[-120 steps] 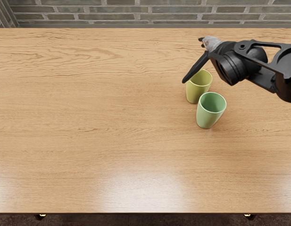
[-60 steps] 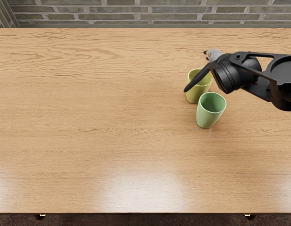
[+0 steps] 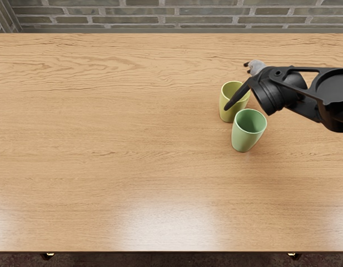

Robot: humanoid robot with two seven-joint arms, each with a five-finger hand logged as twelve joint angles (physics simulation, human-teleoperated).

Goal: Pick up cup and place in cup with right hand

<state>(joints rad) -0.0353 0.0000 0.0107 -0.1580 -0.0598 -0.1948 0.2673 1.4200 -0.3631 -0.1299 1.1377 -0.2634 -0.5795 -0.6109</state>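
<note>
Brick wall (image 3: 160, 16) closes off the far side of the wood-grained table (image 3: 132, 167). Toward its right, we observe two upright cups: the yellow-green cup (image 3: 226, 111), and, nearer and slightly right, the pale green cup (image 3: 243, 140); we cannot tell whether they touch. Neither is nested in the other. Our right hand (image 3: 257, 74) is open, its fingers spread, one crossing our view of the yellow-green cup; contact is unclear.
</note>
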